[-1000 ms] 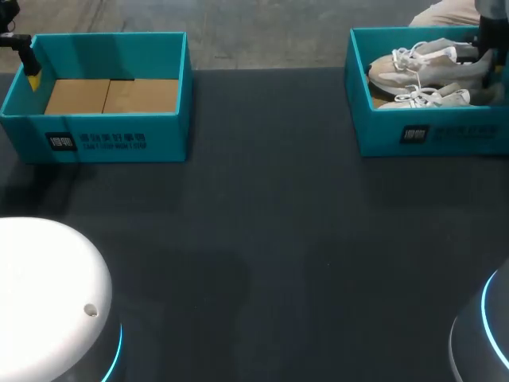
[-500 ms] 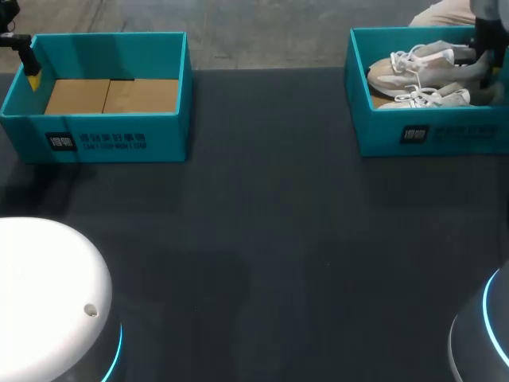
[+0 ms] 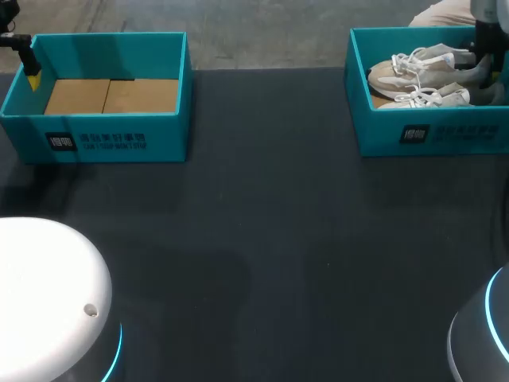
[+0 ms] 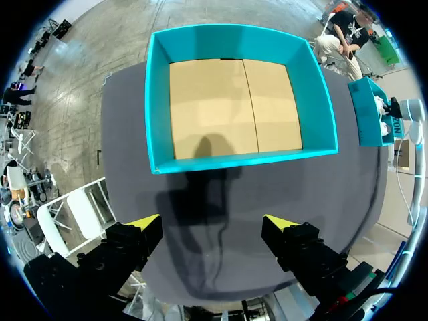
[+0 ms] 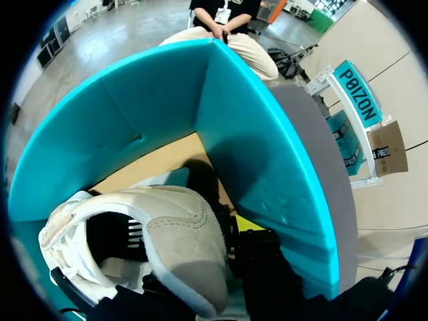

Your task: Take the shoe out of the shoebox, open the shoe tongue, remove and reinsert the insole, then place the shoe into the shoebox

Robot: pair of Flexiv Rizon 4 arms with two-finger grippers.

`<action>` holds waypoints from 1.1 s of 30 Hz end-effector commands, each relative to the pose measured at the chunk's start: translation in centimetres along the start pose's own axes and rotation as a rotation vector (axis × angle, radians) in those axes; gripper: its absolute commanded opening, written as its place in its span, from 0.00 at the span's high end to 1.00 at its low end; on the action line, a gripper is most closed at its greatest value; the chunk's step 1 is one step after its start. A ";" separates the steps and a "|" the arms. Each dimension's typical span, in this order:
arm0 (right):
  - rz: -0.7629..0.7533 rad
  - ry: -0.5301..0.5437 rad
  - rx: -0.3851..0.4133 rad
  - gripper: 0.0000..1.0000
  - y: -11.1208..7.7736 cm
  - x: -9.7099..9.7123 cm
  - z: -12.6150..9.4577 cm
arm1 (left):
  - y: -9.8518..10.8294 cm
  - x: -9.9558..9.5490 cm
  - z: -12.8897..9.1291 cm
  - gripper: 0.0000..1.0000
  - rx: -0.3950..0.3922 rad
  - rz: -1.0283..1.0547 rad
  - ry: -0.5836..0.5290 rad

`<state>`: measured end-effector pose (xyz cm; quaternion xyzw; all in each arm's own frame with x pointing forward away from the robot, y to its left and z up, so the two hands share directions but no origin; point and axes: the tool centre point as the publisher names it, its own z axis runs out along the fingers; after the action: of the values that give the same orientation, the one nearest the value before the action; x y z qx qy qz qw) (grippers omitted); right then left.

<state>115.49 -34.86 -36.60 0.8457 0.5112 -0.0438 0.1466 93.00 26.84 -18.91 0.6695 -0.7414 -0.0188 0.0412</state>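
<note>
- Head view, upper right of the frame: grips the heel end of the upper shoe (image 3: pixel 417 68) with the right gripper (image 3: pixel 482 57), inside the right shoebox (image 3: pixel 429 137). Leaves the lower shoe (image 3: pixel 433 98) lying along the near wall.
- Against one second ago: has lowered the heel of the upper shoe slightly, toe still down in the box. Reads as the end of placing the shoe into the box, with tongue and insole work all done.
- Head view, upper left of the frame: keeps the left gripper (image 3: pixel 30 72) at the far left corner of the empty left shoebox (image 3: pixel 111 137), unchanged across the frames.
- Left wrist view: shows the jaws spread wide with nothing between them, poised over the dark table (image 4: pixel 221 200), with the empty box just ahead and its cardboard floor bare.
- Right wrist view: clamps the padded heel collar, with one yellow fingertip (image 5: pixel 249 224) showing outside the heel, close to the teal wall, and the other hidden by the shoe. Probably lets go of the shoe in the box next.
</note>
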 end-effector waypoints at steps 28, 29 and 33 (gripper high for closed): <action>-0.047 0.064 0.041 1.00 -0.3 0.9 0.1 | 0.1 0.0 0.0 0.00 -0.001 -0.001 -0.003; -0.047 0.063 0.041 1.00 -0.3 0.9 0.2 | 0.1 0.0 0.0 0.00 -0.001 -0.001 -0.003; -0.047 0.061 0.047 1.00 -0.3 1.0 0.5 | 0.1 0.0 0.0 0.00 -0.001 -0.001 -0.003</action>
<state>115.39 -34.04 -37.20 0.8373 0.5342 -0.0318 0.1122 93.00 26.84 -18.91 0.6695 -0.7414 -0.0188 0.0412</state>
